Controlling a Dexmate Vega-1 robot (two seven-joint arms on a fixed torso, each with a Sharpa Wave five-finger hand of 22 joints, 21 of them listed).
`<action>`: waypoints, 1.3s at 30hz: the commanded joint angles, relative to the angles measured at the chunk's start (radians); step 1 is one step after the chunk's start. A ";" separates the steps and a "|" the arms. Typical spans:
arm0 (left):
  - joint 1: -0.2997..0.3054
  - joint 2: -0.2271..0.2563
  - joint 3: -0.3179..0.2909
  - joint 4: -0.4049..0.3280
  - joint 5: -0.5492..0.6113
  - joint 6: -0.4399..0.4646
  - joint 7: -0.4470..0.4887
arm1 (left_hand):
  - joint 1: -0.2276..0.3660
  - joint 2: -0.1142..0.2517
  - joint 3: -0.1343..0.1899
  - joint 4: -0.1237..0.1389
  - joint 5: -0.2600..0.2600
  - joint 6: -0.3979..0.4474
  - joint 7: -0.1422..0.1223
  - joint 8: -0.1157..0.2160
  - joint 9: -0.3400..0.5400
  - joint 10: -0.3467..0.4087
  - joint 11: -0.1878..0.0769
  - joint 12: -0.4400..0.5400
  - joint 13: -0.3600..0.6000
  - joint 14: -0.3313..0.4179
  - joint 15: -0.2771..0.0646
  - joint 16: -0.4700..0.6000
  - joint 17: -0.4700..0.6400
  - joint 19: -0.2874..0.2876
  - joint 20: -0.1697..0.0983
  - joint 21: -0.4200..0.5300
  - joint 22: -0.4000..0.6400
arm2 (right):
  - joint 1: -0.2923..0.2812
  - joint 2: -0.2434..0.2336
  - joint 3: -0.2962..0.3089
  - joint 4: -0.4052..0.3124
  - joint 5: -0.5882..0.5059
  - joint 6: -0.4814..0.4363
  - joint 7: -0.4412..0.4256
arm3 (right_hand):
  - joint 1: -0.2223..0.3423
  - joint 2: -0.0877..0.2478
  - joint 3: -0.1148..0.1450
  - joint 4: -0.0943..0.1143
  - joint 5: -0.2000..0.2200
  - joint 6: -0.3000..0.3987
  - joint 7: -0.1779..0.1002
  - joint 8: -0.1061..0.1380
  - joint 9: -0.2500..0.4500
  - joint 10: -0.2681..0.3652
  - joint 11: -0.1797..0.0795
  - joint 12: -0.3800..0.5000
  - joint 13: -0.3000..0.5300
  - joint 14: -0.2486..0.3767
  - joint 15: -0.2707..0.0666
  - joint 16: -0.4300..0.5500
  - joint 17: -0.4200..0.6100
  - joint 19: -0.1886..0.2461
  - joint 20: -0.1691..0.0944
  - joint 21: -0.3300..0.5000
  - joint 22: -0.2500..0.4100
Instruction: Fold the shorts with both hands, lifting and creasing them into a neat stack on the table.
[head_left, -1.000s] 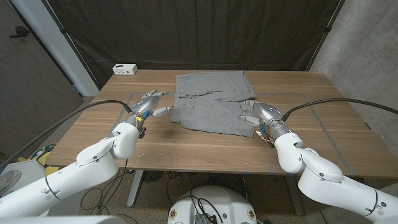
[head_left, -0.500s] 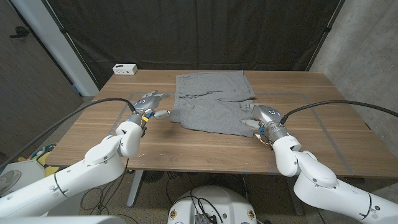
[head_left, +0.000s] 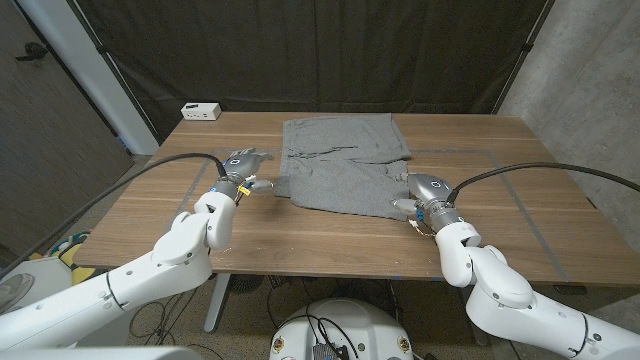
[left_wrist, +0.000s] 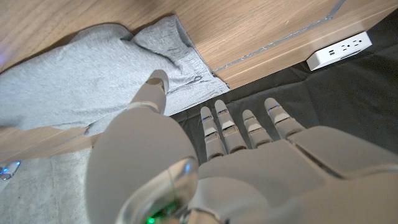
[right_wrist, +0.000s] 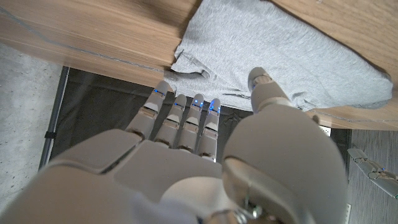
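While the grey shorts (head_left: 343, 165) lie partly folded mid-counter (head_left: 330, 235), nothing is gripped: left robot hand (head_left: 244, 166) and right robot hand (head_left: 417, 190) are released, fingers apart, at either side. Final creasing is judged outstanding.

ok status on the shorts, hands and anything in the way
Left hand open at the shorts' left edge, right hand open at their right edge. Grey shorts lying rumpled, ungripped. White power strip at far corner, clear.

The left hand (head_left: 243, 166) is held out ahead of its arm, fingers (left_wrist: 245, 124) straight and apart, thumb out sideways. The right hand (head_left: 420, 189) is posed likewise, fingers (right_wrist: 186, 118) extended together, nothing gripped.
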 joint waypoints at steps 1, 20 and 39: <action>-0.051 -0.030 0.080 0.028 0.190 0.066 -0.103 | 0.022 -0.007 -0.014 0.004 0.007 0.025 0.001 -0.004 0.006 0.020 -0.003 0.008 0.005 0.025 -0.008 0.011 0.004 0.009 0.005 0.007 0.003 | 0.001 0.009 -0.029 0.016 -0.051 -0.025 0.041 | 0.019 -0.001 -0.013 0.016 0.013 0.039 -0.003 0.011 0.005 0.041 -0.012 0.015 0.008 0.035 -0.114 0.021 0.014 0.016 -0.007 0.004 0.004; -0.071 -0.095 0.099 0.097 0.350 0.053 -0.245 | 0.066 -0.025 -0.051 0.014 0.023 0.059 -0.037 -0.016 0.008 0.042 -0.016 0.000 0.007 0.057 -0.024 0.007 0.006 0.035 0.002 0.013 0.008 | 0.028 0.030 -0.069 0.041 -0.084 -0.035 0.122 | 0.076 0.006 -0.051 0.023 0.030 0.090 -0.028 0.002 0.007 0.114 -0.042 0.043 0.030 0.070 -0.155 0.055 0.047 0.025 -0.032 0.003 0.007; -0.085 -0.147 0.084 0.206 0.307 -0.045 -0.186 | 0.112 -0.029 -0.098 0.025 0.052 0.125 -0.060 -0.021 0.010 0.096 -0.052 0.000 0.008 0.100 -0.052 0.007 0.006 0.071 -0.001 0.022 0.010 | 0.040 0.068 -0.096 0.082 -0.132 -0.036 0.134 | 0.111 0.015 -0.076 0.026 0.035 0.106 -0.043 -0.008 0.008 0.117 -0.065 0.044 0.041 0.072 -0.170 0.069 0.065 0.020 -0.049 0.000 0.008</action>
